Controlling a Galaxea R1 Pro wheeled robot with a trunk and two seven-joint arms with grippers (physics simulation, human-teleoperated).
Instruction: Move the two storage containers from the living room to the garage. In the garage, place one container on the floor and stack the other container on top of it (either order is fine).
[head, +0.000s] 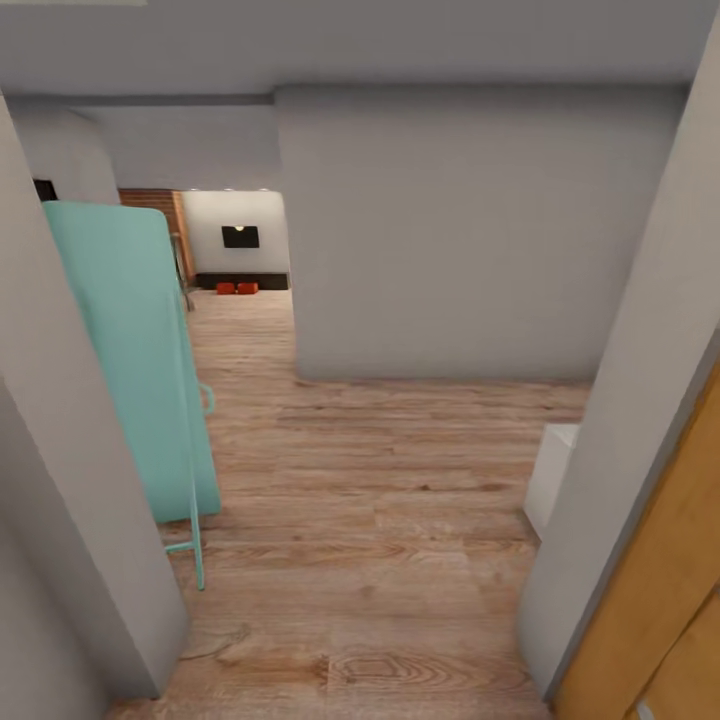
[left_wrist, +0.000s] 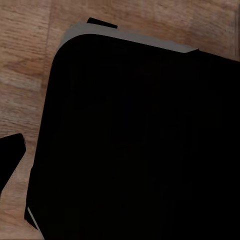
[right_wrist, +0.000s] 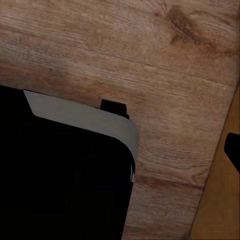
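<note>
Far down the passage, two small orange-red storage containers (head: 236, 288) sit side by side on the light wood floor of the living room. They stand in front of a low dark bench (head: 262, 280), under a black wall screen (head: 240, 237). Red brick (head: 152, 199) shows to their left. Both wrist views look down at my black base and the plank floor. A dark fingertip (left_wrist: 11, 154) pokes in at the edge of the left wrist view, and another fingertip (right_wrist: 233, 150) at the edge of the right wrist view. I hold nothing that shows.
I stand in a doorway between grey wall edges. A teal freestanding panel stands at the left. A grey wall (head: 470, 240) blocks the way ahead on the right. A white box (head: 552, 480) and an orange wooden door (head: 660, 600) are at the right.
</note>
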